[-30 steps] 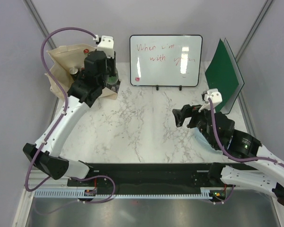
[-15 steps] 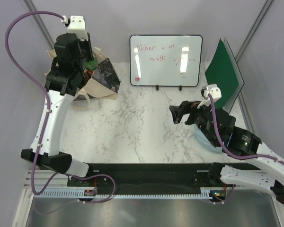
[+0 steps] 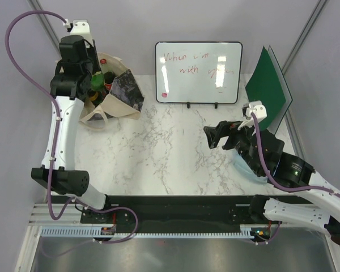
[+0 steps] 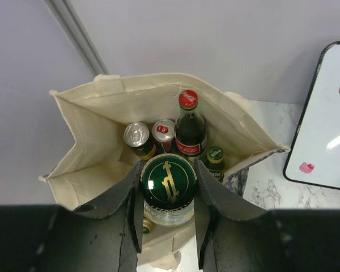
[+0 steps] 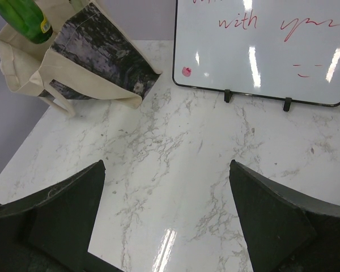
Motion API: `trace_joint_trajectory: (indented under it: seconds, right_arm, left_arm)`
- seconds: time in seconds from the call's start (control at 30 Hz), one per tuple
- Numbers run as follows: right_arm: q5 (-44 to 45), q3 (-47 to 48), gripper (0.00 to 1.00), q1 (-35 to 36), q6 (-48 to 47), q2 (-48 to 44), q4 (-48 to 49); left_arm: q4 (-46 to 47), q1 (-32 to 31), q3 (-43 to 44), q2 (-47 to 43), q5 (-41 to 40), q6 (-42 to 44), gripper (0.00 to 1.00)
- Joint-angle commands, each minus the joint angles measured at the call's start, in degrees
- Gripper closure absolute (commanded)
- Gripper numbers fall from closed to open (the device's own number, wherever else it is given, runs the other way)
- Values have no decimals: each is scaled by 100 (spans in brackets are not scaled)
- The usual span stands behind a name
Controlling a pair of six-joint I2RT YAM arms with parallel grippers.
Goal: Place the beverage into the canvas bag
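The canvas bag (image 3: 116, 103) stands open at the table's far left, its black print facing the whiteboard. My left gripper (image 3: 95, 79) is shut on the neck of a green glass bottle (image 4: 169, 182) with a green and gold cap, and holds it over the bag's open mouth (image 4: 90, 130). Inside the bag are a cola bottle (image 4: 190, 127), two cans (image 4: 138, 136) and a small green-capped bottle (image 4: 215, 155). The right wrist view shows the held bottle (image 5: 24, 18) tilted above the bag's rim (image 5: 96, 54). My right gripper (image 3: 218, 136) is open and empty above the table's right side.
A whiteboard (image 3: 198, 72) with red writing stands at the back middle. A green folder (image 3: 267, 96) leans at the back right. The bag's handles (image 3: 96, 116) hang over its near side. Grey walls close in on the left and at the back.
My left gripper has carried the green bottle up and to the left, from in front of the bag's printed side to over its open mouth. The right arm has barely moved.
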Motion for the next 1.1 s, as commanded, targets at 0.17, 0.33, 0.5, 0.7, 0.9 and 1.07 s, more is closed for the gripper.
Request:
trace_joint_trajectory:
  seconds: [0.17, 0.33, 0.5, 0.7, 0.9, 1.07]
  right_arm:
    - [50, -7, 2, -27, -126, -45, 164]
    - [94, -165, 2, -27, -169, -63, 287]
    - [94, -261, 2, -27, -240, -45, 384]
    - [103, -384, 2, -27, -319, -36, 507]
    - [111, -525, 2, -27, -389, 51, 639]
    - [155, -595, 2, -18, -503, 157, 709]
  left_arm:
    - [2056, 180, -1058, -354, -735, -490, 98]
    - [2812, 250, -1735, -406, -910, -727, 98]
    - [3410, 250, -2333, -328, -1384, -885, 98]
    - [3824, 373, -2615, -195, -2140, -1245, 98]
    - [4420, 654, -2747, -55, -2291, -1703, 98]
    - [5500, 655, -2879, 191, -2633, -1186, 98]
